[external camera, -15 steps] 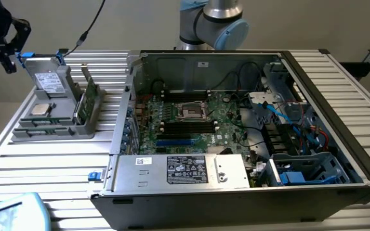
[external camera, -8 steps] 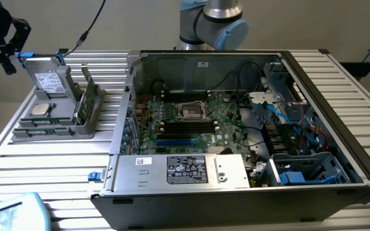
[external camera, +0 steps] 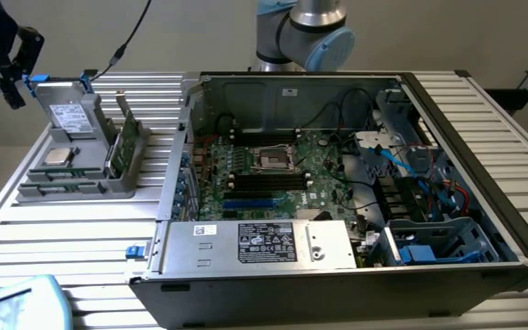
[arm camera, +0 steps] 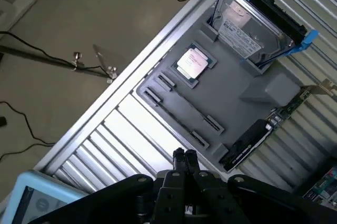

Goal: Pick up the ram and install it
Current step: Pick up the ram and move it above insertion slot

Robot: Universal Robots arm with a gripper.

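In the exterior view the closed gripper [external camera: 11,88] hangs at the exterior view's left, near the gray tray [external camera: 71,191]. This view also shows 1 open computer case [external camera: 337,295] with 1 motherboard [external camera: 319,165]. In the wrist view the fingers are pressed together and hold nothing. The tray carries 1 hard drive [arm camera: 247,29], 1 processor [arm camera: 192,63] and 2 rams [arm camera: 245,145], standing on edge beside 1 green card [arm camera: 289,107].

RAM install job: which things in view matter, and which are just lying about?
Job: thin green ram sticks in the grey plastic tray; black hand, shut and empty; big green motherboard.
Lying about: silver hard drive in blue bracket; square silver processor chip; upright green expansion card.
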